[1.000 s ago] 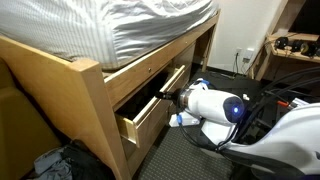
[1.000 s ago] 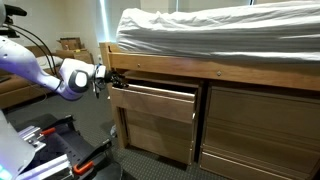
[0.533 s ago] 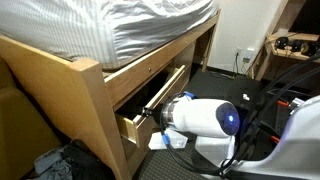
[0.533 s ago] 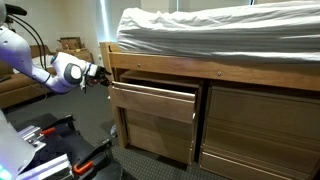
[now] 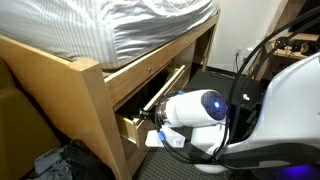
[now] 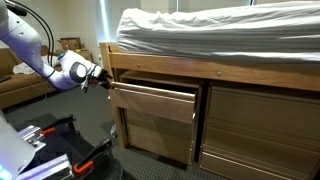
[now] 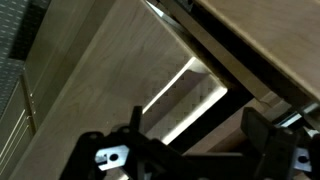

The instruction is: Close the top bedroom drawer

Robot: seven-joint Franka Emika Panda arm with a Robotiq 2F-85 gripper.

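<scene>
Both exterior views show the top bedroom drawer [image 5: 138, 125] [image 6: 155, 102] open, pale, plain-fronted.

A bedroom: wooden bed frame [image 6: 250, 72] under a sheeted mattress [image 6: 220, 30].

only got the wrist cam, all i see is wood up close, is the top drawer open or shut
Observer: Open. In both exterior views the top bedroom drawer stands well out of the bed frame.
Operator: where's my pincer against it
Observer: The pincer is off the front panel's end nearest the bedpost. I cannot tell whether it touches.
Operator: anything under it sticking out too
Observer: No. The lower panel sits further back than the drawer's front.
</scene>
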